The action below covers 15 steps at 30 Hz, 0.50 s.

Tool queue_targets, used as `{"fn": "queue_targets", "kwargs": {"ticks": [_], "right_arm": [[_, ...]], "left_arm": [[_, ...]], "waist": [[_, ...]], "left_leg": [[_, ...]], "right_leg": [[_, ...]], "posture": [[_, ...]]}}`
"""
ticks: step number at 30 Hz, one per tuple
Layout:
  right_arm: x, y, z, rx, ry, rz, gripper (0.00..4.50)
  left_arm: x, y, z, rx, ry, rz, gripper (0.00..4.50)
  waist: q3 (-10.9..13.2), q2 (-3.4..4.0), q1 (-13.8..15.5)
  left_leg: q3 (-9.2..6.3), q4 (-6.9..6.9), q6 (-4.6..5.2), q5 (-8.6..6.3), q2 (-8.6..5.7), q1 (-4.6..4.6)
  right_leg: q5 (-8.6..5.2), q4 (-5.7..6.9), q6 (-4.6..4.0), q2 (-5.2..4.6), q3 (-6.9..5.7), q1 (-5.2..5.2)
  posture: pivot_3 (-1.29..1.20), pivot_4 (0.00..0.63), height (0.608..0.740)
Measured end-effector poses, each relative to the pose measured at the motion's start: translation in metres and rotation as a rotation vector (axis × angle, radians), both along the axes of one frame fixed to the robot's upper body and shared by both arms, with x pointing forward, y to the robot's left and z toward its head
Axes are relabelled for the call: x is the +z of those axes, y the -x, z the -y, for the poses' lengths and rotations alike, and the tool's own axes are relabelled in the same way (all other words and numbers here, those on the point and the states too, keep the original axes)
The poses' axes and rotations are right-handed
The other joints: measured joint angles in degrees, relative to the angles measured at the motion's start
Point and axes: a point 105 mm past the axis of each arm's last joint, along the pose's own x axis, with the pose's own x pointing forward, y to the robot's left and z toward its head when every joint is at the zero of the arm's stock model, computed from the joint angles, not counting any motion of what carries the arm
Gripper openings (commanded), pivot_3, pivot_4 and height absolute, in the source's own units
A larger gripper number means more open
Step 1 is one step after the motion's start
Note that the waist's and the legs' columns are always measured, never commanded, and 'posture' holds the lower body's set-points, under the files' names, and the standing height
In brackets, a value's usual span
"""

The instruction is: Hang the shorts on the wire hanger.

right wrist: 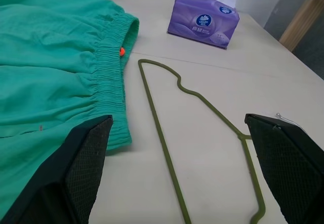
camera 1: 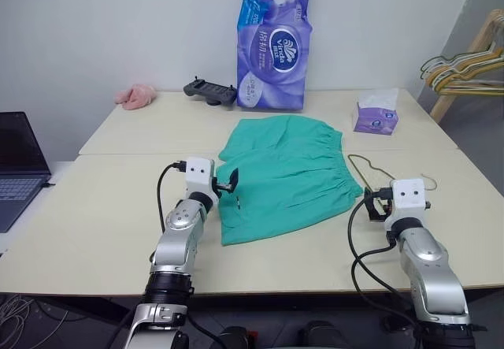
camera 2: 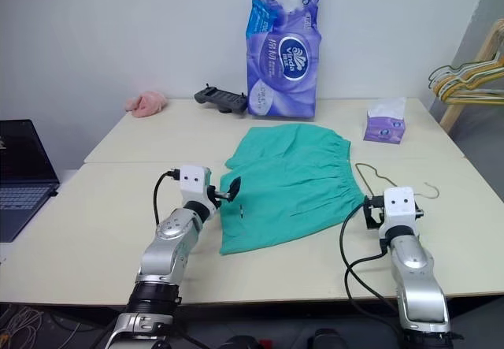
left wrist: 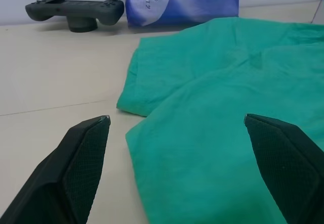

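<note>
Presently, inspection runs from the robot's left to its right across the pale beige table point(camera 1: 102, 207). At the far left edge sits an open dark laptop point(camera 1: 17, 164); behind it, a small pink cloth point(camera 1: 135, 95) and a black game controller point(camera 1: 209, 90) lie near the wall, with a tall purple pack of tissue rolls point(camera 1: 274, 42) standing beside the controller.

The left gripper point(left wrist: 177, 148) hovers low at the near left corner of the teal-green soft fabric shorts point(camera 1: 287, 172), its 2 black fingers spread wide and holding nothing. The shorts lie flat and spread at the table's centre, gathered elastic waistband toward the right.

Just beside that waistband, touching nothing I can confirm, lies the thin olive-coloured wire hanger point(right wrist: 167, 133), flat on the table, its hook toward the right. The right gripper point(right wrist: 177, 153) is poised over it, fingers likewise fully apart and empty. A purple tissue box point(camera 1: 376, 116) stands further back, and a bundle of yellow, green and wooden hangers point(camera 1: 465, 69) hangs at the far right.

Assessment: the task stands at its opening step; neither item is grasped. The next move appears to call for the right gripper to close on the thin wire, which lies flush with the surface and may slip, while the left takes a fold of fabric.
</note>
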Motion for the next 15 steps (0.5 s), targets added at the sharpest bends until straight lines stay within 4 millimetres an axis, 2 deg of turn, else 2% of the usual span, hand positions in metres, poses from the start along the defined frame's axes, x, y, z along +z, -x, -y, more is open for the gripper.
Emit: {"fn": "queue_targets", "kwargs": {"ticks": [9, 15], "right_arm": [[0.001, -0.002, -0.005, 0.018, -0.019, 0.005, 4.45], [0.004, -0.009, -0.017, 0.047, -0.043, 0.023, 4.45]], "left_arm": [[0.004, 0.003, -0.005, 0.029, 0.011, 0.018, 4.5], [0.007, 0.003, -0.014, 0.055, 0.006, 0.025, 4.5]], "waist": [[0.0, 0.0, 0.16], [0.0, 0.0, 0.34]], "left_leg": [[-0.01, 0.0, 0.0, 0.0, 0.0, 0.0], [-0.01, 0.0, 0.0, 0.0, -0.01, 0.01]], "right_leg": [[0.0, 0.0, 0.0, 0.0, 0.0, 0.0], [0.0, 0.01, 0.0, 0.0, 0.0, 0.0]], "posture": [[-0.01, 0.017, 0.74], [0.02, 0.013, 0.74]]}}
